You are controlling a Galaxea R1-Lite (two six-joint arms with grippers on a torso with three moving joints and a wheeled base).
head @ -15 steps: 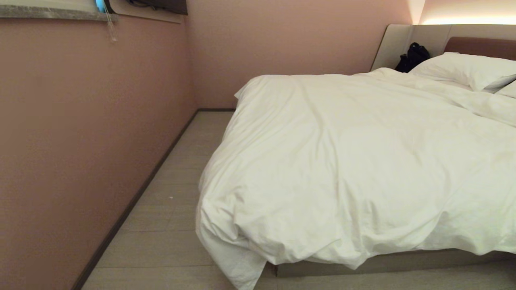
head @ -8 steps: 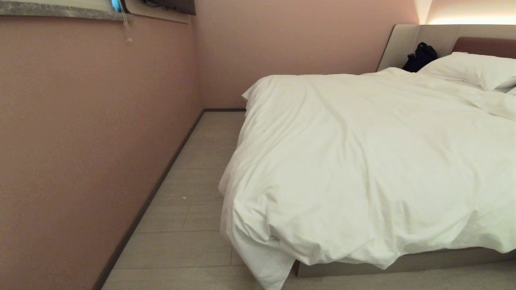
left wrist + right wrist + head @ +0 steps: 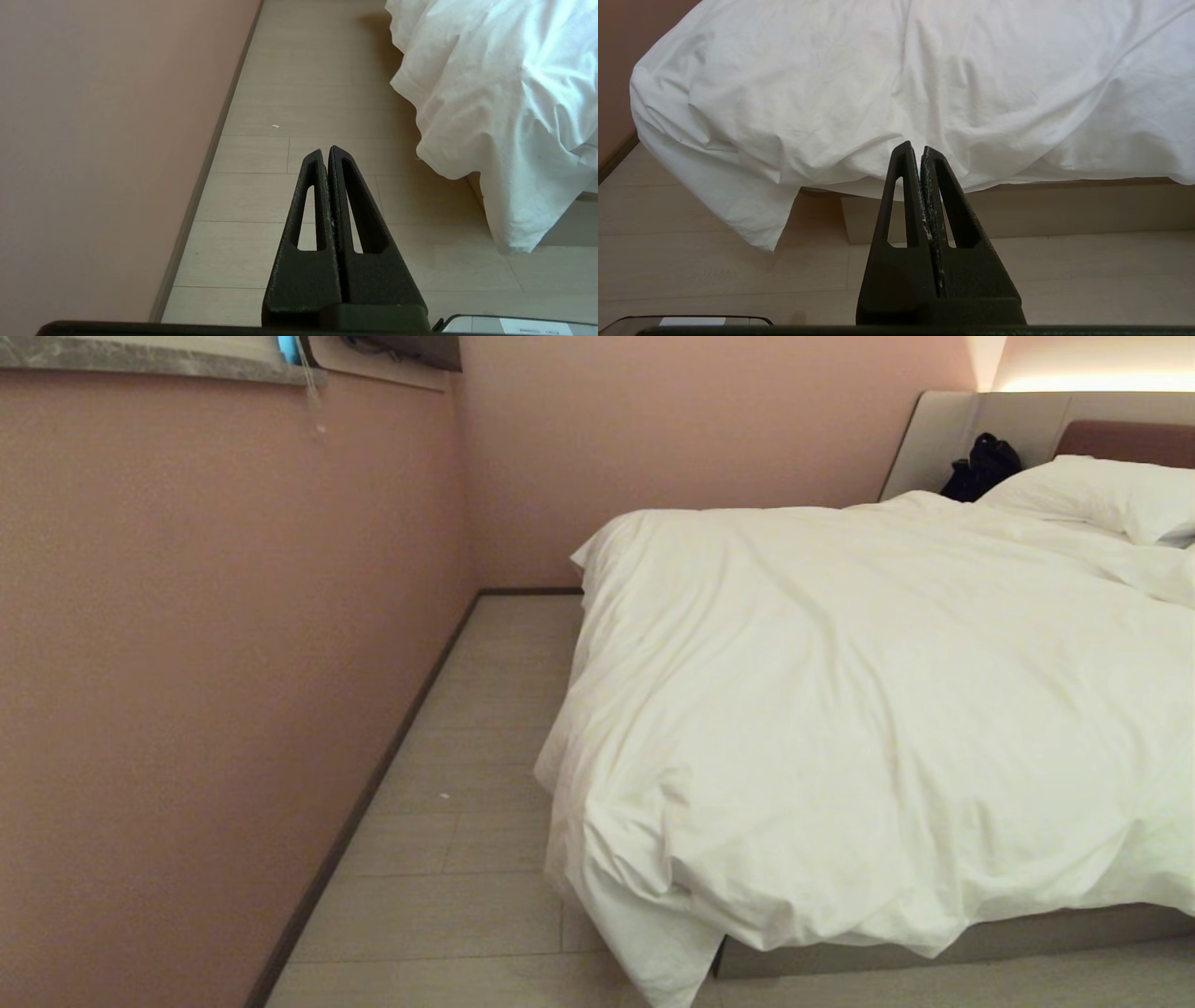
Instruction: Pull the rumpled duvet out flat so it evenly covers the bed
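Note:
The white duvet (image 3: 878, 709) lies puffy and wrinkled over the bed (image 3: 952, 943). One corner (image 3: 667, 957) droops to the floor at the near left of the bed's foot. Neither arm shows in the head view. In the left wrist view my left gripper (image 3: 325, 150) is shut and empty above the floor, with the duvet's drooping corner (image 3: 509, 224) off to one side. In the right wrist view my right gripper (image 3: 915, 147) is shut and empty, pointing at the duvet's hanging edge (image 3: 896, 88) above the bed's beige base (image 3: 1064, 210), apart from it.
A pink wall (image 3: 205, 663) runs along the left, leaving a floor aisle (image 3: 467, 803) between it and the bed. A white pillow (image 3: 1102, 495) and a black bag (image 3: 980, 467) lie by the headboard (image 3: 1120, 434). A ledge (image 3: 159, 359) tops the wall.
The whole head view has shifted: the bed and wall now sit further right in the picture, so the camera has turned or driven. The duvet itself lies as before.

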